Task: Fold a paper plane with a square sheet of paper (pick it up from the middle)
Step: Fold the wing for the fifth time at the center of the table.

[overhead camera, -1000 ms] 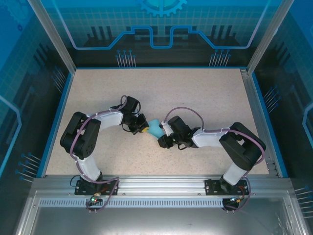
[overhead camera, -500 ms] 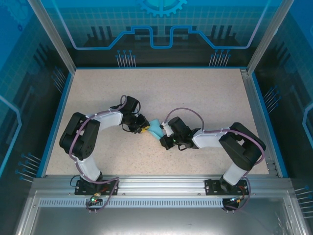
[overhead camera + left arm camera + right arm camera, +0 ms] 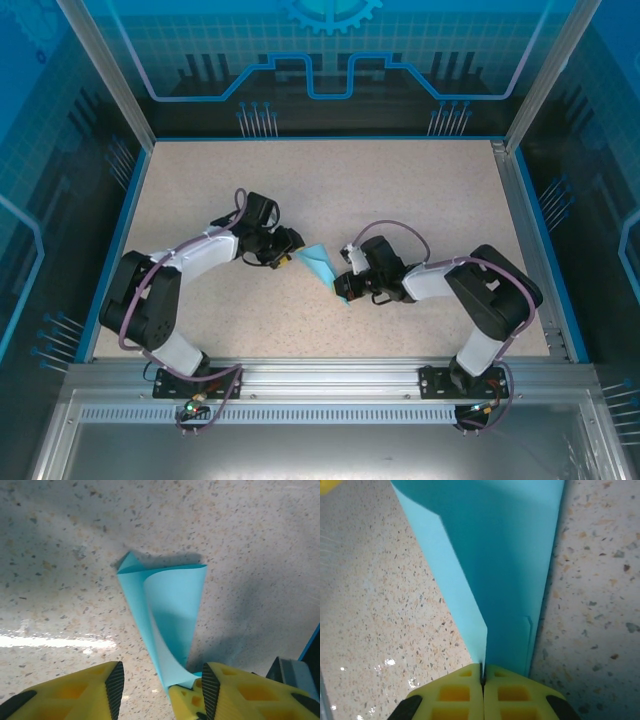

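Left fingers (image 3: 75, 692) parted, plane (image 3: 172, 595) — between right fingers (image 3: 452, 692)

Light blue paper plane (image 3: 172, 605) (plain, no print); beige, dark-speckled table (image 3: 400, 190); left gripper (image 3: 161, 685) yellow, black pads.

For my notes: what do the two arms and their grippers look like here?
Both the left arm and right arm have black joint housings, white link covers and a looping purple cable. Fingers are yellow moulded plastic with recessed pockets and black textured pads.
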Controlling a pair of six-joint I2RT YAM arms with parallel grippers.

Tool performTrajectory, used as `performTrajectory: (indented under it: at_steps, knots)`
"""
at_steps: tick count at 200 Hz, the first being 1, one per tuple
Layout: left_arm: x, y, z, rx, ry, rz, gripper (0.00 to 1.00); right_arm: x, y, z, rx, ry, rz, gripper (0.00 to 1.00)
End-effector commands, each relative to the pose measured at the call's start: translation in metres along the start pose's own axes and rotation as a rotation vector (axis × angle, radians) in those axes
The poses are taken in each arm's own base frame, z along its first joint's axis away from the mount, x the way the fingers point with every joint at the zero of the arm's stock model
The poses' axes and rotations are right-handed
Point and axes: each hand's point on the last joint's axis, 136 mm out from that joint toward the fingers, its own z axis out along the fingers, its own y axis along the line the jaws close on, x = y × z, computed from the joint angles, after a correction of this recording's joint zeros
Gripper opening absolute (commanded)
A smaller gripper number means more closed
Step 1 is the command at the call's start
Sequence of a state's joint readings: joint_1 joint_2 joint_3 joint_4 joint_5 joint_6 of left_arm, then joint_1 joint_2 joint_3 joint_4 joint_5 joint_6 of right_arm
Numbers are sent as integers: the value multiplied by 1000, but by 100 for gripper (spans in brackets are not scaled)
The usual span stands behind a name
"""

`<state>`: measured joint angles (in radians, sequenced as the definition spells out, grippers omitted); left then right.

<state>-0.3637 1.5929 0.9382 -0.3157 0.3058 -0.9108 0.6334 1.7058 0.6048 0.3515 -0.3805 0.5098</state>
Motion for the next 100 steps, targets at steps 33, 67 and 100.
performTrajectory:
  at_steps: [33,67,100]
  knots:
    - [6,-2,0,43,15,26,37,5,-9,1,-37,46,104,7]
    - [18,-16,6,131,49,71,24,5,-8,2,-44,74,136,7]
    - [31,-23,15,211,62,86,17,3,-5,0,-61,81,173,6]
